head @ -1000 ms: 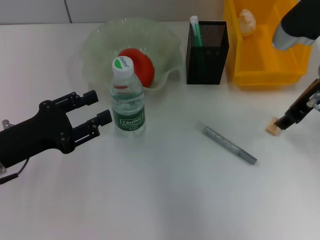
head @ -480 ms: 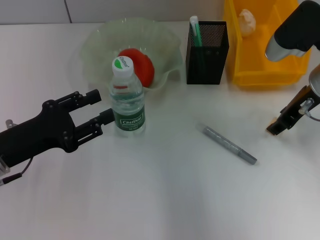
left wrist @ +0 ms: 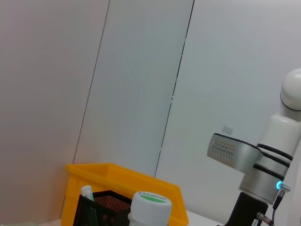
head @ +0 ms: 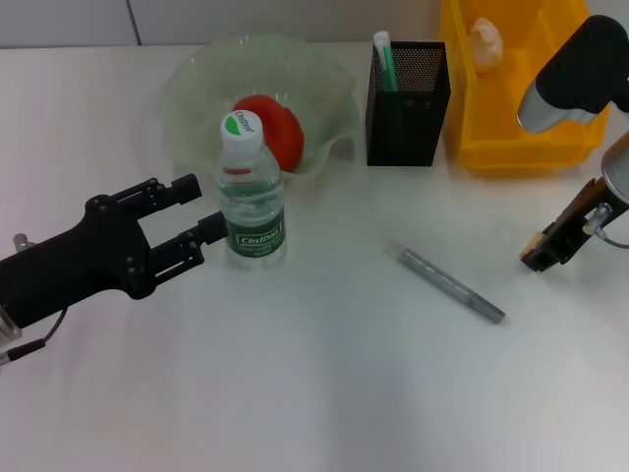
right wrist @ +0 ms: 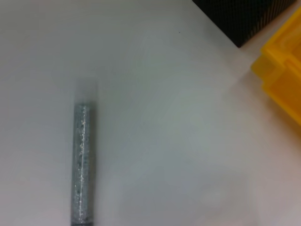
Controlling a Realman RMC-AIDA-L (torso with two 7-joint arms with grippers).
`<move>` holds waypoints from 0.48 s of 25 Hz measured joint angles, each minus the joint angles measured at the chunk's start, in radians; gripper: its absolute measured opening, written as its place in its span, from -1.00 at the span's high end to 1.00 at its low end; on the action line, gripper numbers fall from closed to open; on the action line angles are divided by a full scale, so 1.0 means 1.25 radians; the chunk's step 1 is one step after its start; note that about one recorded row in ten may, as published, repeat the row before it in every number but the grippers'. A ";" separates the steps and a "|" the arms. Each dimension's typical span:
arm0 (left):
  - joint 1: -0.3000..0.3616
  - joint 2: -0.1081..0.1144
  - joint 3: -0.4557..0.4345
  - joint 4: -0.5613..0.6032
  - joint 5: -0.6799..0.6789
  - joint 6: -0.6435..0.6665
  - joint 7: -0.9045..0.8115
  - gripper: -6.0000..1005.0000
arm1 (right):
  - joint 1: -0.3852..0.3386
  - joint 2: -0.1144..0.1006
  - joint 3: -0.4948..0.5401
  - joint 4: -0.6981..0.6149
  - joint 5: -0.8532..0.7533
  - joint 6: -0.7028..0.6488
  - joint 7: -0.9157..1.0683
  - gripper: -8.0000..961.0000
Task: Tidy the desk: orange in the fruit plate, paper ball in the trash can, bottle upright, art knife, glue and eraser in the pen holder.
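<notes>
On a white tabletop (head: 324, 383), the left end effector (head: 197, 211) sits released, its fingers spread just beside the upright bottle (head: 251, 197). Behind it, the orange (head: 275, 128) rests in the plate (head: 197, 79). The holder (head: 407, 103) already holds a green-capped stick. The knife (head: 452, 285) lies flat in the open; the right wrist view shows its glittery grey barrel (right wrist: 81, 165), one end cut off. At far right, the right end effector (head: 543, 251) is clenched on a tan eraser, mostly hidden. A paper ball (head: 486, 39) lies in the yellow bin (head: 521, 147).
</notes>
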 joint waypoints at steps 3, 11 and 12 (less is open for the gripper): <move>0.000 0.000 0.000 -0.001 0.000 0.001 0.000 -0.21 | -0.001 0.001 0.000 0.000 0.000 0.003 0.000 0.07; -0.001 0.000 0.000 -0.009 0.000 0.001 0.000 -0.21 | -0.026 0.000 0.007 -0.052 0.047 -0.018 -0.009 0.15; -0.001 0.000 0.000 -0.009 0.000 0.001 0.000 -0.21 | -0.033 -0.001 0.017 -0.078 0.062 -0.032 -0.012 0.16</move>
